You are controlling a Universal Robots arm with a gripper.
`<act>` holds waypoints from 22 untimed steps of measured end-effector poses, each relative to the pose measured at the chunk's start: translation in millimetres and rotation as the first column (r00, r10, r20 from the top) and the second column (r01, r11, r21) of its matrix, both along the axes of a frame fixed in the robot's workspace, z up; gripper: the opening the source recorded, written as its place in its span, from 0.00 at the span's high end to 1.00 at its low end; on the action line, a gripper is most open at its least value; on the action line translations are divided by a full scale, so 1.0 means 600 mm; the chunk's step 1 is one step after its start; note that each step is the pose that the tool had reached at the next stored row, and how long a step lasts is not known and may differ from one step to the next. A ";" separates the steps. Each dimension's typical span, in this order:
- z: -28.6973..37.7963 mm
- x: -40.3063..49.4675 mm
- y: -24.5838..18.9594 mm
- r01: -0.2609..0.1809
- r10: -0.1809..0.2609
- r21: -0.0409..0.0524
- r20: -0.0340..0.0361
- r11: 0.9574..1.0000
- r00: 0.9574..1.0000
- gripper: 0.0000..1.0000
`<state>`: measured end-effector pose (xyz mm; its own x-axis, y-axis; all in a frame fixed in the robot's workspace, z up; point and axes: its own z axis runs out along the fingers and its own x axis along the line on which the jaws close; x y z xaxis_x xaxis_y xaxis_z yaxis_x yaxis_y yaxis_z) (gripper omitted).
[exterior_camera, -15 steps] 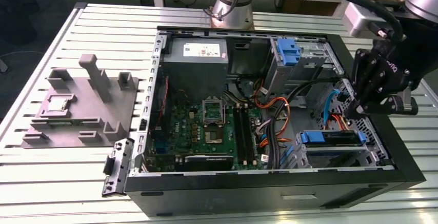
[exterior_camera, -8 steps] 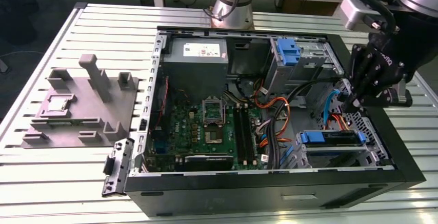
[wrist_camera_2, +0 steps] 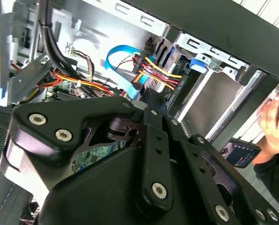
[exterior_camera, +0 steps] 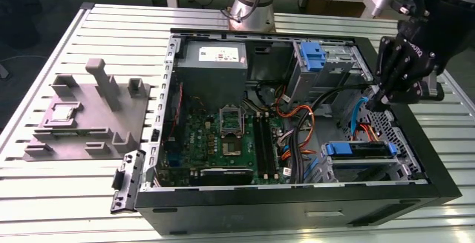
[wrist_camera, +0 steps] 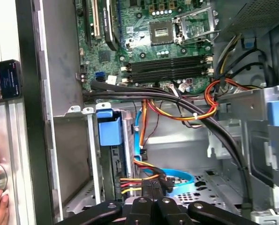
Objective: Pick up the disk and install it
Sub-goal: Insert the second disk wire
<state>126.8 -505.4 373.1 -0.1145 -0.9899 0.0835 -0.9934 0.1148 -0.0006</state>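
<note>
Disk (exterior_camera: 357, 150) | flat, blue plastic carrier, in bay | pincer (exterior_camera: 376, 99) pressed together, empty

The exterior view looks down on the open computer case (exterior_camera: 297, 115); both wrist views peer closely inside (sharing its cables (wrist_camera: 177, 112)).

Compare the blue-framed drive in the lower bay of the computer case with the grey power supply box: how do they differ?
The drive is flat and framed in blue plastic; the power supply is a tall grey box with no blue. The drive sits in a metal bay near the case's front corner, on the exterior view's right; the power supply sits at the far corner, on that view's left. The tool hangs much nearer the drive. Both are inside the open case.
</note>
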 end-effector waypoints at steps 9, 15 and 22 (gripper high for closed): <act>0.015 0.000 0.0220 0.000 0.000 -0.005 0.000 1.000 1.000 0.90; 0.009 0.000 0.0246 0.000 0.000 -0.022 -0.001 1.000 1.000 0.90; 0.008 0.000 0.0253 0.000 0.000 -0.024 -0.002 1.000 1.000 0.76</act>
